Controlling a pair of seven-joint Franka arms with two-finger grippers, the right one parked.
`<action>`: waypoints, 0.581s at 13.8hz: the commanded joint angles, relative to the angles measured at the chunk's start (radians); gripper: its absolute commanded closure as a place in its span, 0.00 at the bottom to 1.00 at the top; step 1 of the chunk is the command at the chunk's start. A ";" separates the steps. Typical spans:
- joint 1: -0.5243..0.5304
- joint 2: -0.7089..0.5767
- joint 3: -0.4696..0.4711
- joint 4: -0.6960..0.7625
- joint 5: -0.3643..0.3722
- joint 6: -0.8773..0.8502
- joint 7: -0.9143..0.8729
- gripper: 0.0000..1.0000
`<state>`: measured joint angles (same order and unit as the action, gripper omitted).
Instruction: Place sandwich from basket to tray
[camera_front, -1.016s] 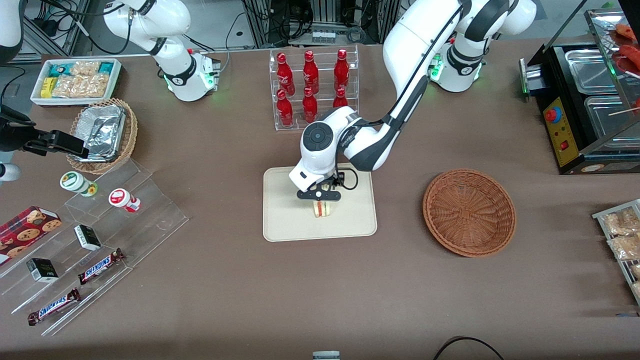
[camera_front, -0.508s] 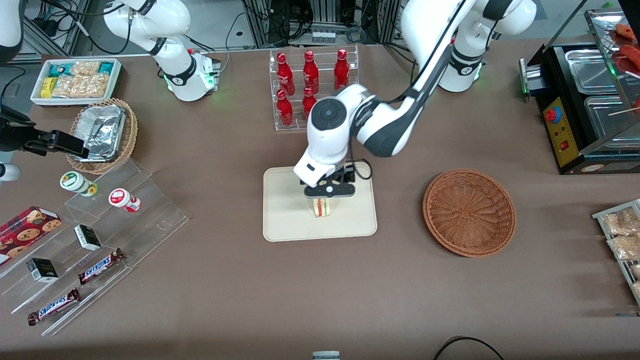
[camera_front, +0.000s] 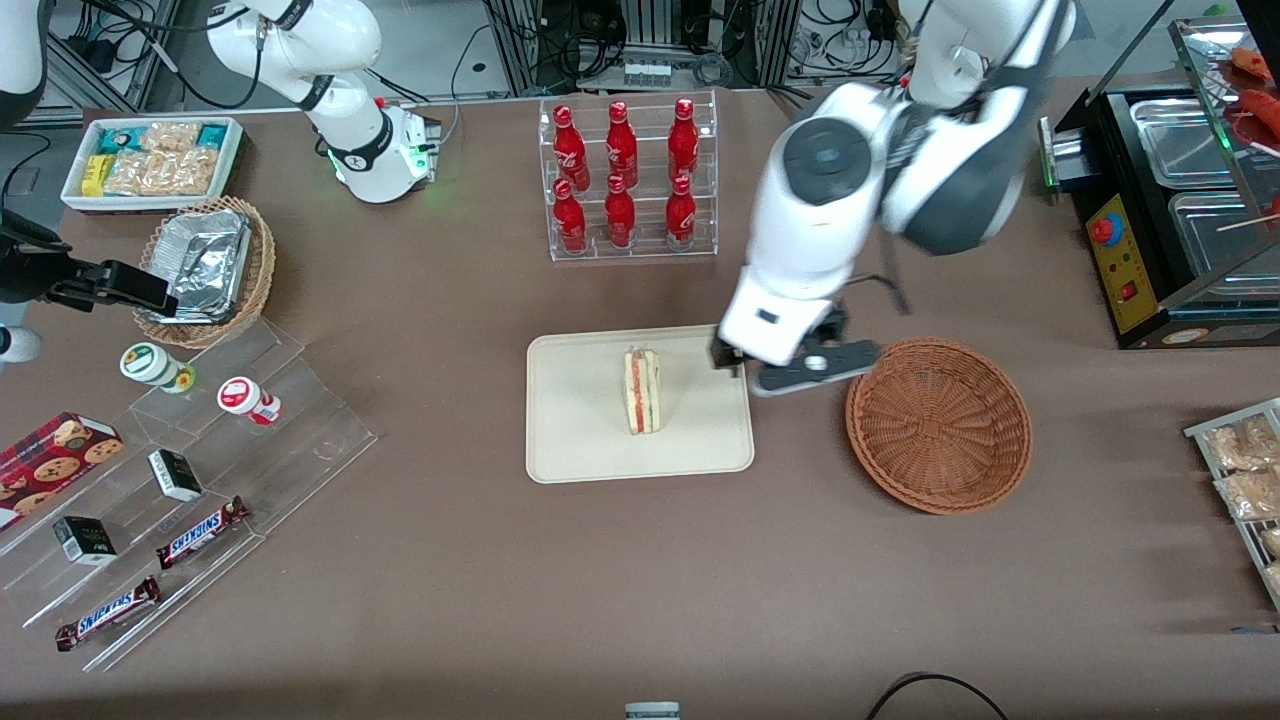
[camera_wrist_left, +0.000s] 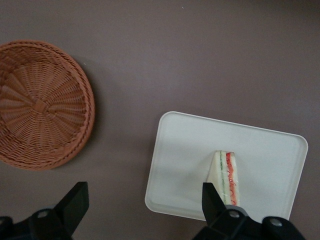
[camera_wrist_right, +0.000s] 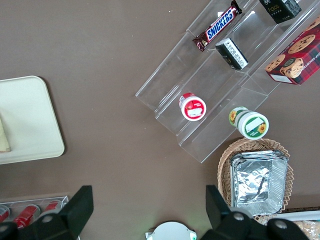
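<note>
My tool (camera_front: 800, 368) hangs open and empty between tray (camera_front: 570, 445) and basket (camera_front: 938, 425); the sandwich (camera_front: 641, 390) stands on the tray, at its middle.

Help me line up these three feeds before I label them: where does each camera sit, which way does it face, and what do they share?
Front view: high in front of the table, looking down; shows both arms, the gripper open between tray and basket.
Left wrist view: on the working arm, facing down; the sandwich shows just above the right-hand finger.
Right wrist view: on the parked arm, facing down at the acrylic steps.
All three show the tray.
</note>
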<state>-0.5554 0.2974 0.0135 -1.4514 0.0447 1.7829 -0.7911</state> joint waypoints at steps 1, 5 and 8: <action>0.064 -0.066 -0.006 -0.032 0.011 -0.069 0.085 0.00; 0.178 -0.116 -0.004 -0.035 0.011 -0.131 0.231 0.00; 0.277 -0.162 -0.004 -0.053 0.011 -0.163 0.396 0.00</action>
<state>-0.3340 0.1944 0.0197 -1.4614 0.0476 1.6407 -0.4905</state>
